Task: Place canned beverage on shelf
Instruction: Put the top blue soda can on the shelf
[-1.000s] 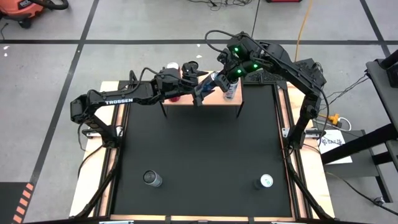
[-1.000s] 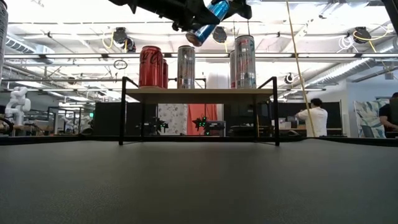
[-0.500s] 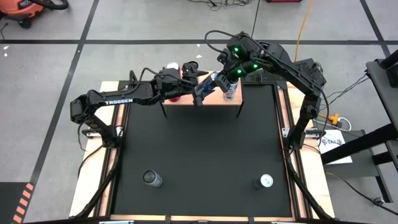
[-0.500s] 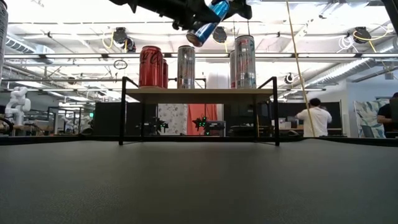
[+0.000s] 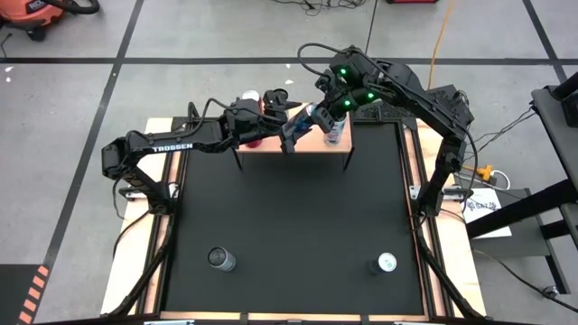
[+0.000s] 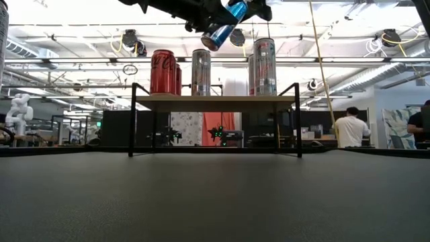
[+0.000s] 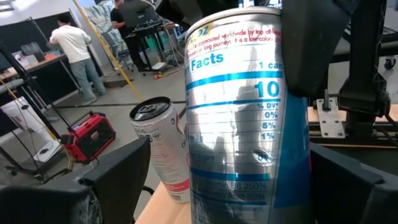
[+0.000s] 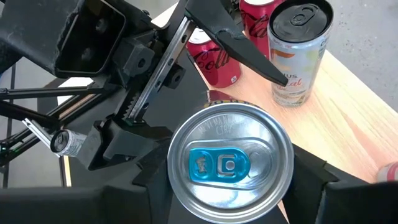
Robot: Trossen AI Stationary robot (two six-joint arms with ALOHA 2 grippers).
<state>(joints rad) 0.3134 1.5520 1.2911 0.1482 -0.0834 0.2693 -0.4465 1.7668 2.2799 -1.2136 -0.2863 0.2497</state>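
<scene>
Pincer of right arm clamped on blue can (image 6: 220, 25), held tilted at upper centre of the low view, above the shelf (image 6: 215, 99). Left pincer sits around the can, open. Handover or placing step, probably. Next: left pincer closes on it, right one lets go.

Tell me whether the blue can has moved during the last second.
No. In the low view the blue can hangs tilted above the shelf, just as before, between both grippers.
</scene>
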